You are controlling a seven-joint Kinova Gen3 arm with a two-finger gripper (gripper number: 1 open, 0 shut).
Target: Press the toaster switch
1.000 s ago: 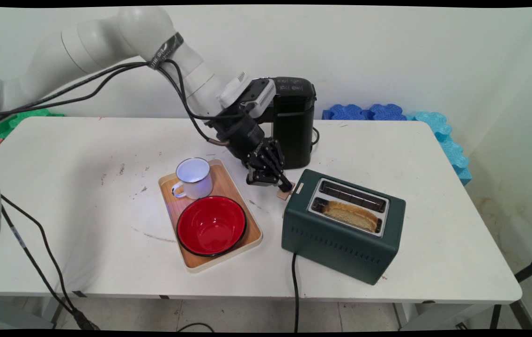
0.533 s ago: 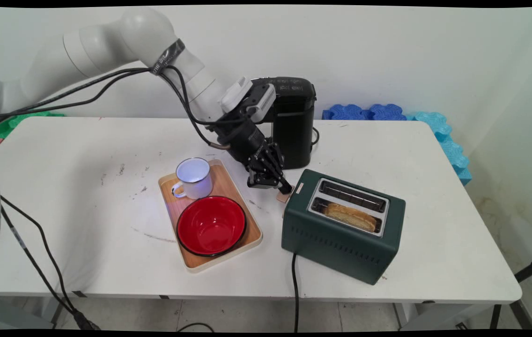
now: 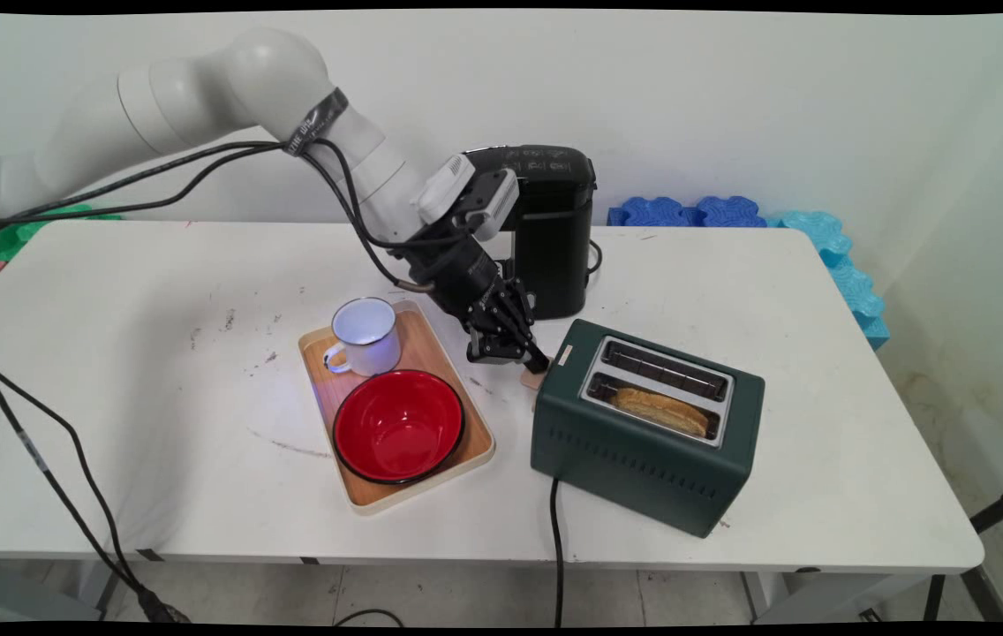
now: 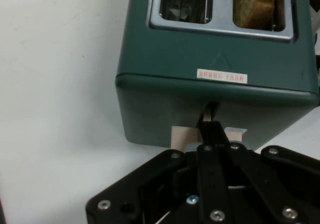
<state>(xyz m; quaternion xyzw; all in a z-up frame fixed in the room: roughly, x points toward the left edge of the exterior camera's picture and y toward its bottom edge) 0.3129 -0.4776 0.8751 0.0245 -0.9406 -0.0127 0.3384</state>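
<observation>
My closed gripper presses the tan lever on the dark green toaster, 1 bread slice sunk in its near slot.

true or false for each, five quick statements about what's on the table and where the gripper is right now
1. The gripper is at the lever on the green toaster's end. True.
2. Both toaster slots hold bread. False: only the near slot holds a bread slice; the other is empty.
3. The red bowl sits on the wooden tray. True.
4. The white mug stands on the bare table. False: it is on the tray.
5. A black coffee machine stands behind the toaster. True.
</observation>
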